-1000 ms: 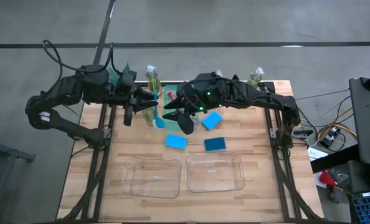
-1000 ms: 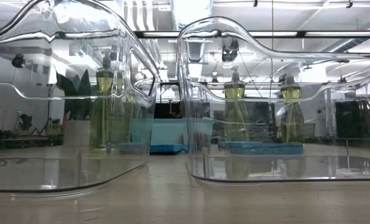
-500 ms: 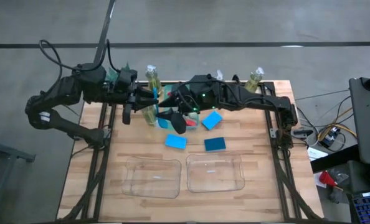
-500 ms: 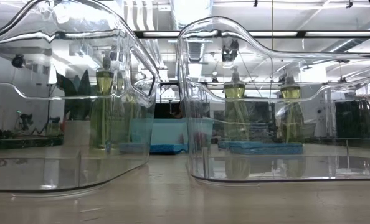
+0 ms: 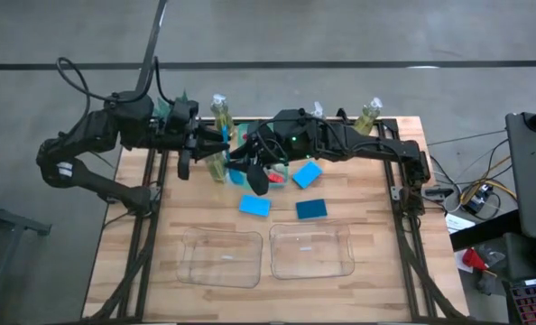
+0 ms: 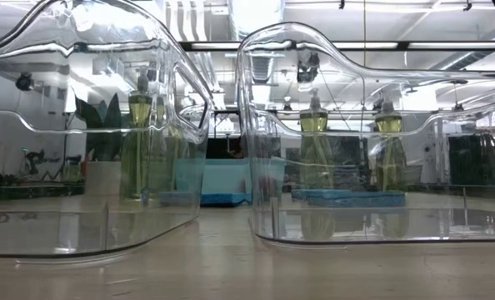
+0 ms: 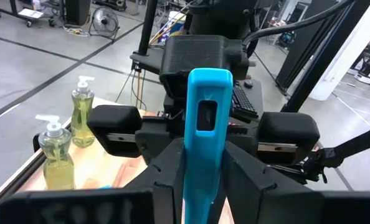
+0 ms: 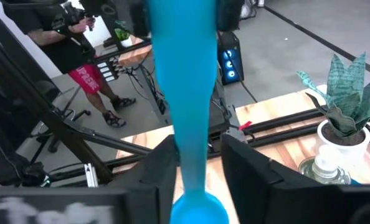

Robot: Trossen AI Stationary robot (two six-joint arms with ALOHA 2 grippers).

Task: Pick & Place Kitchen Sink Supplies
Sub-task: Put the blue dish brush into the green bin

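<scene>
both hands clamp blue brush [image 7: 205, 130]: left hand [image 5: 216, 142], right hand [image 5: 247, 161]; bristles hidden.

Pretty even overhead light, soft shadows on the table [image 5: 358, 194]. Low view is backlit, ceiling lights glaring off the clear bins [image 6: 372, 133], which warp everything behind. Wrist views blur up close along the bottom.

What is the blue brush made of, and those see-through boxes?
The blue brush looks like smooth moulded plastic: even colour, soft sheen, a neat hanging hole. It sits between the fingers of both the left gripper and the right gripper. The clear bins look like thin glossy plastic; lights reflect and bend in their curved walls.
</scene>
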